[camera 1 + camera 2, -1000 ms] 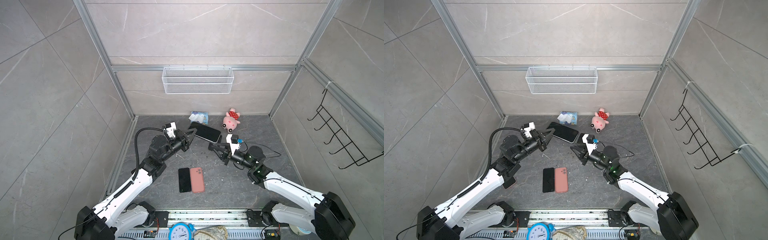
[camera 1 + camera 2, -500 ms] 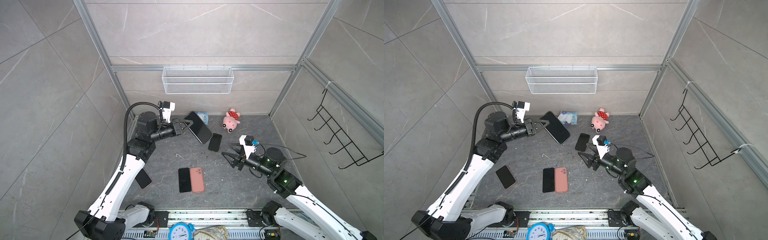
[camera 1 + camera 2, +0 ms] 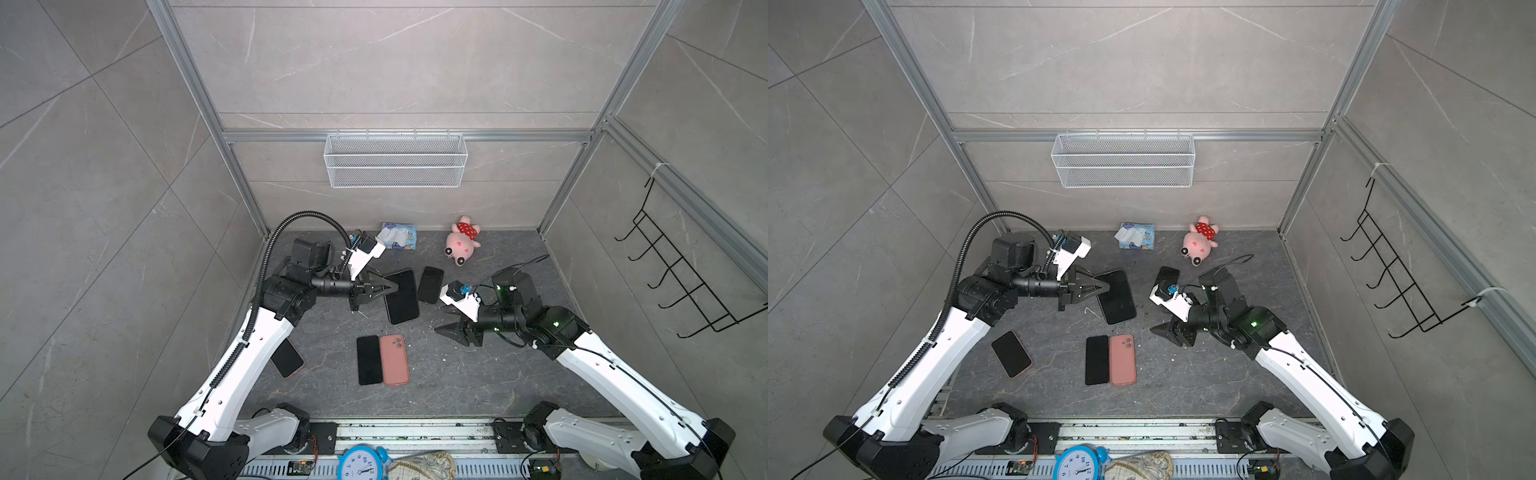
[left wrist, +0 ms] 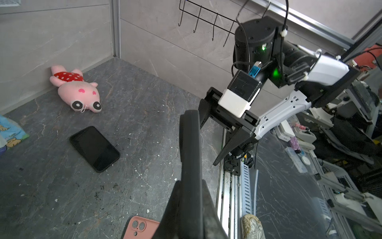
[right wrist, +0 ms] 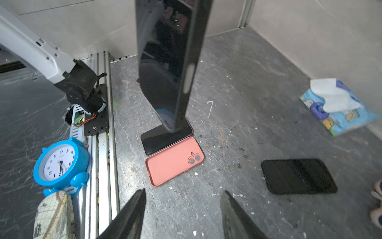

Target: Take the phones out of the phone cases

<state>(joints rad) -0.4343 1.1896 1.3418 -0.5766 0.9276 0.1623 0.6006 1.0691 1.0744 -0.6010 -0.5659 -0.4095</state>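
- The left gripper [image 3: 394, 286] is clamping one edge of the glossy black phone, holding it clear above the middle of the grey stone-look worktop [image 3: 457, 382].
- The black slab phone [image 3: 430, 284] is lying flat toward the back edge, near a pink plush pig [image 3: 462, 245].
- The right gripper [image 5: 184, 192] is hanging with jaws apart, gripping nothing.

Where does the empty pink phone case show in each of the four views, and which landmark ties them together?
In a top view: pink phone case, low centre.
In a top view: likewise low centre.
Left wrist: cut off at the frame edge, camera-hole end showing.
Right wrist: whole, beyond the right gripper, beside a flat phone.
Landmark: the black phone clamped in the left gripper, visible in all four.
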